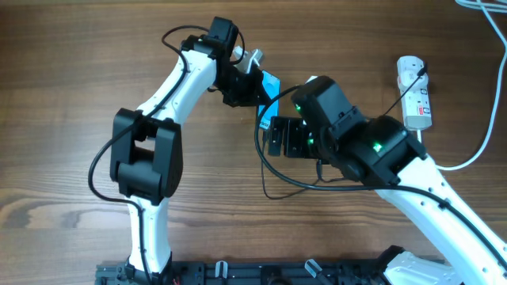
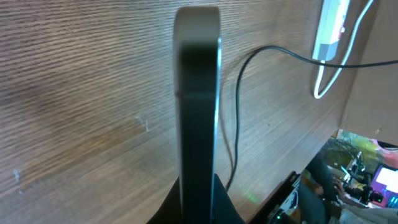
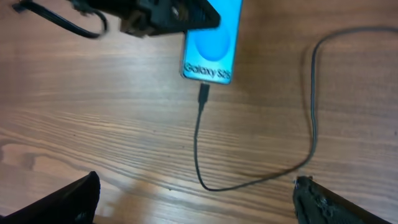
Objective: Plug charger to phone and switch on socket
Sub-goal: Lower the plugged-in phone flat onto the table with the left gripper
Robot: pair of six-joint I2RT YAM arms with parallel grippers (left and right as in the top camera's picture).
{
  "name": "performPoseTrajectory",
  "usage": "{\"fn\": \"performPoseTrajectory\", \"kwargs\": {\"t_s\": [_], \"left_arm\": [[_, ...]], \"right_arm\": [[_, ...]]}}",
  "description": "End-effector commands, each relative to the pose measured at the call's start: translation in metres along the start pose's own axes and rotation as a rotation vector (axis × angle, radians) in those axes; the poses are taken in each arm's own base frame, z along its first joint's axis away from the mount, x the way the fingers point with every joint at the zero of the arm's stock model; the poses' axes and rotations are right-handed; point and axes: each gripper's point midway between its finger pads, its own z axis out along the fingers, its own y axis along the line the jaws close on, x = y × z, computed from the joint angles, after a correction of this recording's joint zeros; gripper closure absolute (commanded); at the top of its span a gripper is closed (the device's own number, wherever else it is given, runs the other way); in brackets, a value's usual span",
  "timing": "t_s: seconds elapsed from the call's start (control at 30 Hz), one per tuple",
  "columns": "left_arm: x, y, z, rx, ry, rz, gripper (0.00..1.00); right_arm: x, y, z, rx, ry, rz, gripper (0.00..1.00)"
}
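Warm brown wood-grain table (image 1: 63, 47) fills every view; seen from overhead, the left arm (image 1: 146, 154) rises from 7 o'clock and bends toward 12 o'clock, while the right arm (image 1: 380, 150) reaches in from 5 o'clock to the centre; the socket (image 1: 417, 99) lies flat near 2 o'clock, a plug seated at its far end and its thick white cord (image 1: 459, 165) curving off toward 3 o'clock; the phone (image 3: 211, 46) sits just past the centre toward 12 o'clock, lifted on edge and pinched across its faces by the left gripper (image 1: 247, 79), whose jaws are closed tight on it; in the left wrist view the phone shows only its thin dark edge, standing upright between the fingers; in the right wrist view its cyan screen faces the camera, with the white strip reading "Galaxy S25" at the 6 o'clock end; the right gripper (image 3: 196, 183) hangs over the table with its jaws spread wide and nothing between them; the charger (image 3: 314, 106) loops loosely across the wood from 2 o'clock down to 6 o'clock and back up; its connector tip (image 3: 204, 93) stands right at the phone's 6 o'clock end, and I cannot tell whether it is seated in the port
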Motion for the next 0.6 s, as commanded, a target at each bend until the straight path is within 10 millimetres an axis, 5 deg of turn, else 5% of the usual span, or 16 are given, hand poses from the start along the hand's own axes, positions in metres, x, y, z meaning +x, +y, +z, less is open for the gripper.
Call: {"fn": "performPoseTrajectory", "kwargs": {"t_s": [0.0, 0.23, 0.57], "left_arm": [[0.0, 0.009, 0.012, 0.015, 0.02, -0.02, 0.96], [0.003, 0.032, 0.036, -0.004, 0.068, -0.065, 0.94], [0.0, 0.057, 0.044, -0.109, 0.057, -0.07, 0.91]], "right_arm": [[0.011, -0.002, 0.015, -0.016, 0.039, 0.046, 0.0], [0.016, 0.002, 0.024, -0.036, 0.07, 0.046, 0.0], [0.021, 0.003, 0.035, -0.028, 0.112, 0.048, 0.0]]}}
